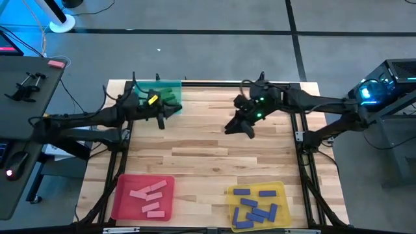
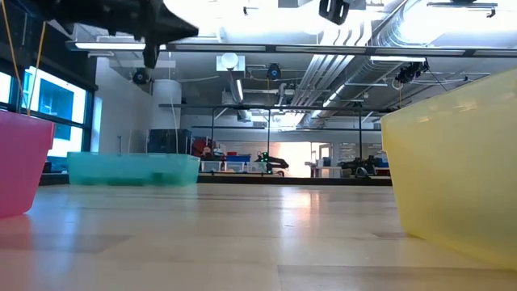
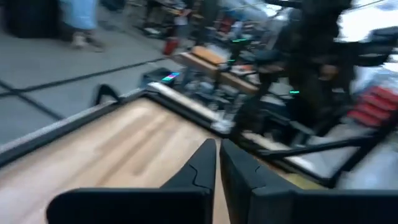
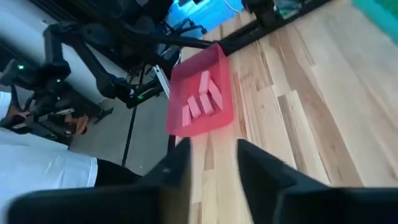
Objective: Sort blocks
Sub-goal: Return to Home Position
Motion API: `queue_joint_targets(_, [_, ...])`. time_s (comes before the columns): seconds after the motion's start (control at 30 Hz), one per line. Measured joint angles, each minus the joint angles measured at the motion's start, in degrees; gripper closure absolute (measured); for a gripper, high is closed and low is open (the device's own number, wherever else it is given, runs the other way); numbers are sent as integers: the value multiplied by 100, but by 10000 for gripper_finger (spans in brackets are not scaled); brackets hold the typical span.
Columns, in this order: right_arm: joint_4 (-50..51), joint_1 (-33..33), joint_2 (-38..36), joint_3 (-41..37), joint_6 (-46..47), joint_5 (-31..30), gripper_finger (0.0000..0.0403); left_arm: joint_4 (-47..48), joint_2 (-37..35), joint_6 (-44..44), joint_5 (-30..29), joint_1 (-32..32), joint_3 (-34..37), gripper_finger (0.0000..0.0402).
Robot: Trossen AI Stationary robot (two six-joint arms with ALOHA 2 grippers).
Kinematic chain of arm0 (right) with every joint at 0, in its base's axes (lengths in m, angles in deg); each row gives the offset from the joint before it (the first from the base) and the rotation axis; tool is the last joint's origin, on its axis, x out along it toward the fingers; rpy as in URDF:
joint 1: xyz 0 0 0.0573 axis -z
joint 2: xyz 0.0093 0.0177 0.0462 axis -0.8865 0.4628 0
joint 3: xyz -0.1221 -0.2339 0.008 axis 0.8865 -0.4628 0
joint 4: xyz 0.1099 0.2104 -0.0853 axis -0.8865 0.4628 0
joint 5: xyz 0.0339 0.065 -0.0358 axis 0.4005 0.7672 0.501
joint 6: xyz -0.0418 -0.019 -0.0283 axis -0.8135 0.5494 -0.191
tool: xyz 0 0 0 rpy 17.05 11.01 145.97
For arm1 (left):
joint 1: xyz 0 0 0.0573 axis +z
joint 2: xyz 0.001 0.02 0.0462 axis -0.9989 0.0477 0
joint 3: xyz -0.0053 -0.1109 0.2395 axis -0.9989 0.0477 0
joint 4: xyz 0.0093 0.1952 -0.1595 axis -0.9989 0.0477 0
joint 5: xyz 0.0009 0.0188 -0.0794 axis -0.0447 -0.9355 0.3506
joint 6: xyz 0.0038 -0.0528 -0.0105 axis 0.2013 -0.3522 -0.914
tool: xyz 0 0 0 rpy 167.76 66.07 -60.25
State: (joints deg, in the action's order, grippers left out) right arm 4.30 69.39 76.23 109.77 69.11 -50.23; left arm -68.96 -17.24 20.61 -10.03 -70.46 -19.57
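Yellow tray (image 2: 452, 162) fills the near right of the low view. On the counter (image 1: 208, 149) it sits at 5 o'clock and holds the blue blocks (image 1: 255, 207) in a loose pile. Red tray (image 1: 120, 185) sits at 7 o'clock with the pink blocks (image 1: 149, 197) inside. Green tray (image 1: 170, 88) sits at 11 o'clock. Darker shapes in it, probably green blocks (image 1: 173, 103), are partly covered by the left arm and cannot be counted. No block lies loose on the bare wood, so sorting appears complete.

**Hazards**
- Left tool (image 1: 161, 120) hangs at the inner edge of the green tray. A low or sideways retreat could catch the tray wall, causing the tray to slide or tip.
- Both arms reach toward the far half of the counter. They are apart, but a simultaneous inward swing could bring the wrists together.
- Cables run along each arm and could snag on the frame during folding.

**Pose**
- Left arm: extended from 9 o'clock, raised clear of the wood. The fingers (image 3: 202, 168) are closed or nearly so, with only a thin slit between them, and hold nothing.
- Right arm: extended from 3 o'clock, with the right tool (image 1: 233, 128) near 1 o'clock, angled down and inward. The fingers (image 4: 261, 165) are spread and empty.
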Motion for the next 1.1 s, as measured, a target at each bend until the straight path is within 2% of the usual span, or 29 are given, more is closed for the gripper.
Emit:
queue_joint_targets(0.17, [421, -38, -462, -2, -279, -269, 388, -303, 0, -15, 92, -625, 0, 398])
queue_joint_targets(0.27, [1028, -40, -822, -12, -357, -745, 388, -340, -75, 254, -23, -725, 2, 400])
queue_joint_targets(0.37, [1540, -35, -1253, -15, -247, -1250, 399, -365, -348, 456, -56, -563, 15, 401])
queue_joint_targets(0.5, [1548, -72, -1900, -111, 168, -1866, 401, -855, -949, 405, -48, -220, 592, 401])
queue_joint_targets(0.6, [268, -332, -2509, -798, 439, -2558, 402, -1899, -1463, 5, -22, -21, 1446, 401])
queue_joint_targets(0.67, [-1184, -529, -2843, -1569, 476, -2930, 402, -2730, -1712, -322, 4, 65, 2001, 401])
queue_joint_targets(0.73, [-2851, -642, -3005, -2378, 597, -3020, 402, -3378, -1882, -596, 28, 92, 2435, 401])
queue_joint_targets(0.8, [-4284, -671, -3004, -3067, 783, -3027, 403, -3601, -1987, -782, 35, 45, 2652, 402])
queue_joint_targets(0.87, [-5210, -671, -2904, -3595, 1041, -3107, 403, -3445, -1981, -927, 27, -96, 2691, 401])
queue_joint_targets(0.97, [-5928, -669, -2785, -3980, 1511, -3238, 403, -3272, -1745, -780, -65, -515, 2704, 401])
queue_joint_targets(1.1, [-5839, -669, -2716, -3964, 1572, -3284, 403, -3583, -1425, -367, -820, -1083, 2785, 401])
